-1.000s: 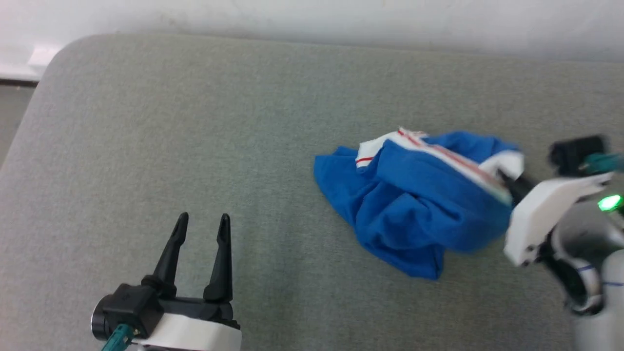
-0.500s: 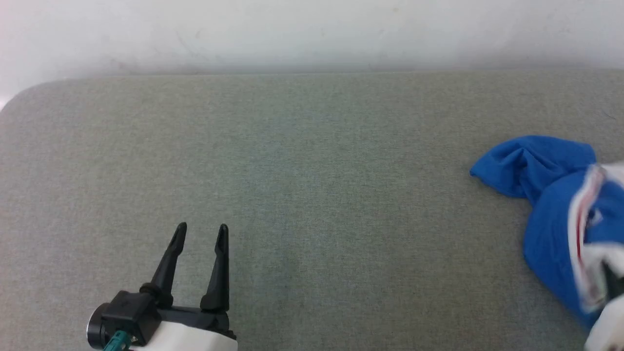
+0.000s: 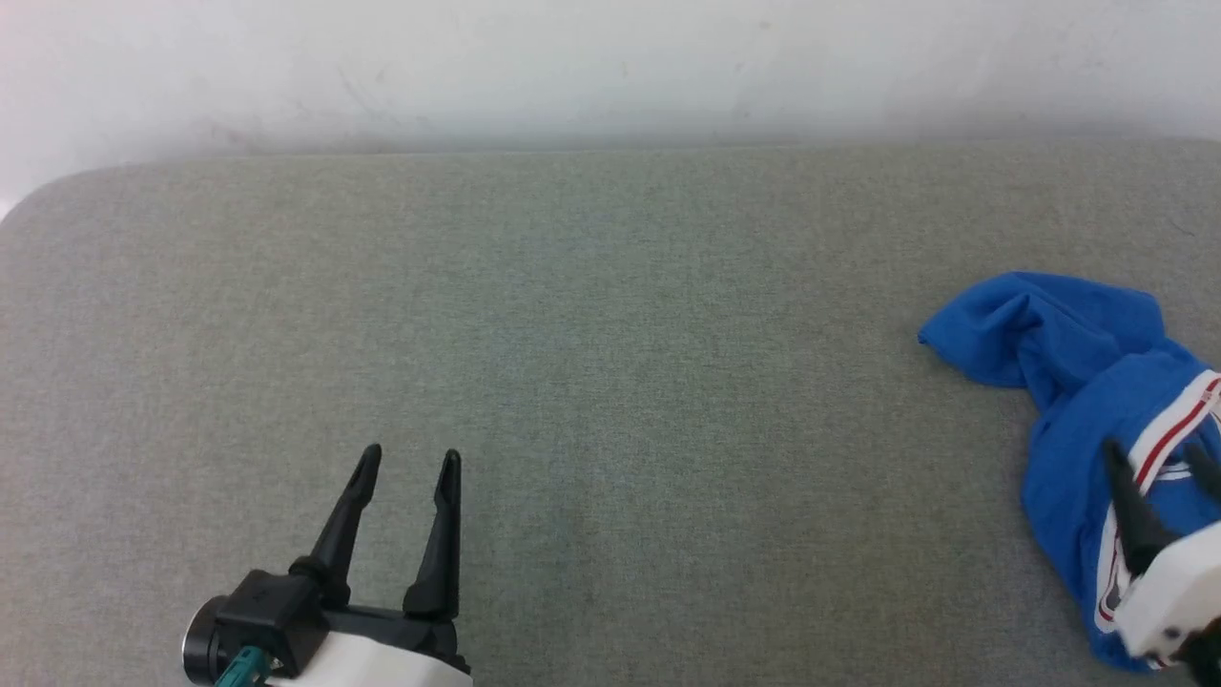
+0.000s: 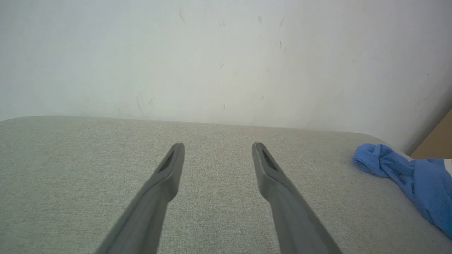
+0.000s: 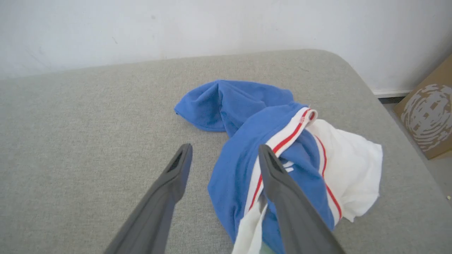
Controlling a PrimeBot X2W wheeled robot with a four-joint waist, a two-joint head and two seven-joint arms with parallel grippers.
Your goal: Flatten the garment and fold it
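Observation:
The garment [image 3: 1078,382] lies crumpled in a heap at the right end of the grey padded surface [image 3: 610,334], blue with a white sleeve and red-and-white trim. In the right wrist view the garment [image 5: 247,116] spreads under and beyond my right gripper [image 5: 225,151], whose fingers stand apart well above the cloth, the right finger over the striped trim. In the head view my right gripper [image 3: 1159,468] hovers open over the heap. Far to the left, my left gripper [image 3: 410,458] stands open with nothing in it. The left gripper [image 4: 218,146] points at the wall, the garment [image 4: 420,180] off to its right.
A white wall [image 3: 610,67] runs along the far edge of the surface. Past the rounded right corner, a cardboard box [image 5: 427,120] stands on the floor. Bare grey surface stretches from the heap to the left gripper.
The head camera has swung, so the picture shifted. My right gripper, shut on the garment's white trim before, has opened and let go; the cloth has dropped into a heap. The left gripper moved a little.

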